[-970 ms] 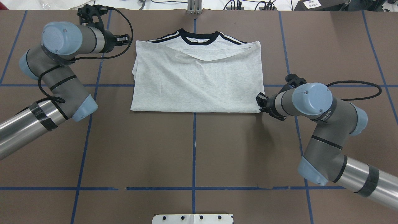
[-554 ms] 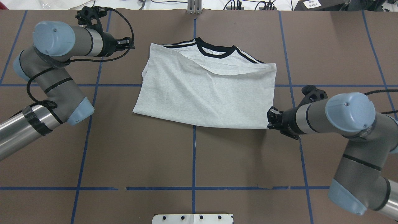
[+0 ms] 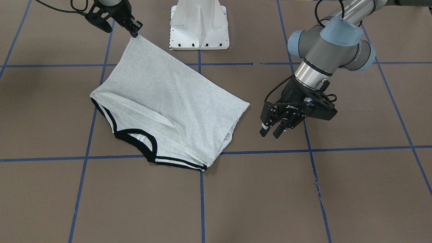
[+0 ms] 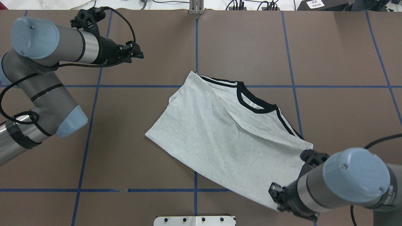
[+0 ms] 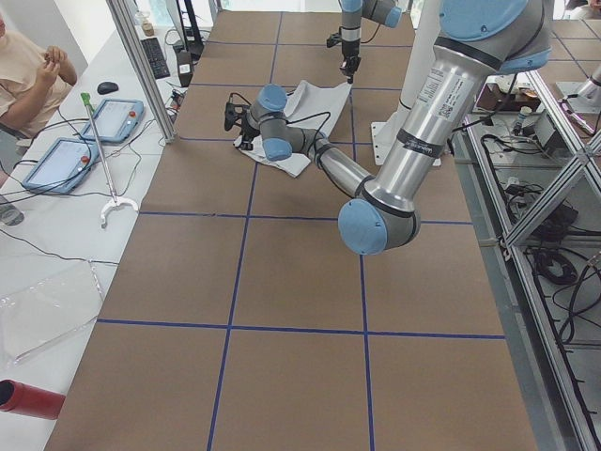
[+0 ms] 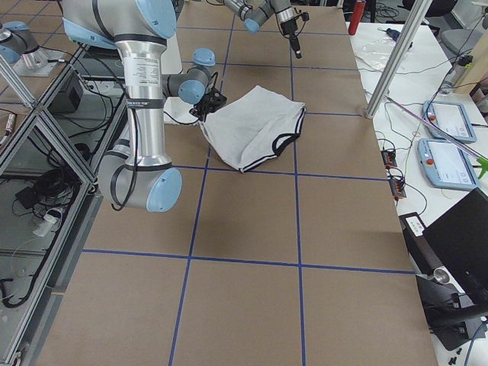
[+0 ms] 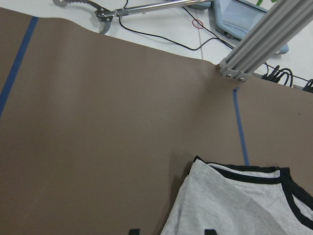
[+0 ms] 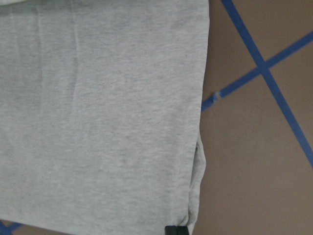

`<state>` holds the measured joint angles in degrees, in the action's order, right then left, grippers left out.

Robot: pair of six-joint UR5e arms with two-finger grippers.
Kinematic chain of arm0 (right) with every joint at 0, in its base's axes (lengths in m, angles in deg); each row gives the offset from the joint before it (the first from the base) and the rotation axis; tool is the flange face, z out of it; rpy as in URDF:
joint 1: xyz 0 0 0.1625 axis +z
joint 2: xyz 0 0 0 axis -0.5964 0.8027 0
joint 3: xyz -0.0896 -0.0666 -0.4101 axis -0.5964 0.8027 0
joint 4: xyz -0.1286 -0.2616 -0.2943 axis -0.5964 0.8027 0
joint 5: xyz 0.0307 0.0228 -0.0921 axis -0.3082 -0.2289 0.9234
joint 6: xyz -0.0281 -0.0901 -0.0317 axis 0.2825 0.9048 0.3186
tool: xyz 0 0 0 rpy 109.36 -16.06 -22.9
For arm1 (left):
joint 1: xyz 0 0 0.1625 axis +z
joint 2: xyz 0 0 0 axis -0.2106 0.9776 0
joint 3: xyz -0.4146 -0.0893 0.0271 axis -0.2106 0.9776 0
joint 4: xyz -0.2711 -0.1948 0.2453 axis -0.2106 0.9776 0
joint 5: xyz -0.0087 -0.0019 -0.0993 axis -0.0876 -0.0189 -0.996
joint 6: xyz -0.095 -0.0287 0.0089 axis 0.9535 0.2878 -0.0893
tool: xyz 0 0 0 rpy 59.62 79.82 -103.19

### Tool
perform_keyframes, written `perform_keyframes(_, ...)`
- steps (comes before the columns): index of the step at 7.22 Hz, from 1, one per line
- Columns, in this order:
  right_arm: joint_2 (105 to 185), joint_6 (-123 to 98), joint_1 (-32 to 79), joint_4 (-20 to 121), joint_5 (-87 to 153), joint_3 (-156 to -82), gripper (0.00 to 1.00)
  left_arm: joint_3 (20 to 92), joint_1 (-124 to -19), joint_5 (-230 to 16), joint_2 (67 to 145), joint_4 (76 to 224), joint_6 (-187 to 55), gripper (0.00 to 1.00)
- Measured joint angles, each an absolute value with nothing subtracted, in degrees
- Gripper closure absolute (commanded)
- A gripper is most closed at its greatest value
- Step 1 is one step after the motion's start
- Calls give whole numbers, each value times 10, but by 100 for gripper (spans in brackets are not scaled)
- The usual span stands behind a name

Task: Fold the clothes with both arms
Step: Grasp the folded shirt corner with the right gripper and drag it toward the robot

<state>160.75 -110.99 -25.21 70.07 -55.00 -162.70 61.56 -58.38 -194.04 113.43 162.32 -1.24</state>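
Observation:
The light heather-grey T-shirt [image 4: 220,138] lies folded and skewed on the brown table, its black-trimmed collar [image 4: 251,100] on the far right side; the print is hidden. It also shows in the front-facing view [image 3: 162,101]. My right gripper [image 4: 275,197] is shut on the shirt's near right corner, close to the white pedestal; in the front-facing view it [image 3: 135,32] pinches that corner, slightly lifted. My left gripper [image 4: 138,54] hangs open and empty left of the shirt, apart from it [image 3: 270,132]. The left wrist view shows the shirt's sleeve edge [image 7: 234,205].
The white pedestal base [image 3: 199,30] stands at the table's near edge by the held corner. Blue tape lines [image 4: 196,40] grid the brown table. An aluminium post [image 4: 196,8] stands at the far edge. An operator [image 5: 28,75] sits beyond it with tablets.
My right gripper has pulled the shirt's corner towards the robot and to the right. The whole shirt slid and turned with it. My left gripper moved slightly and stays empty.

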Motion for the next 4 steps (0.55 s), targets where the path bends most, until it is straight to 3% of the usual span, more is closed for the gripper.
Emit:
perform_keyframes(1, 1610, -1119, -303, 731, -551, -1638, 0, 639, -569, -1943, 1124, 1617, 11, 23)
perform_keyframes(2, 1612, -1127, -330, 744, -540, -1643, 0, 657, -551, -1944, 1112, 1614, 34, 0)
perform_keyframes(4, 1601, -1132, -286, 751, -523, -1642, 0, 706, -495, -1941, 1068, 1605, 114, 0)
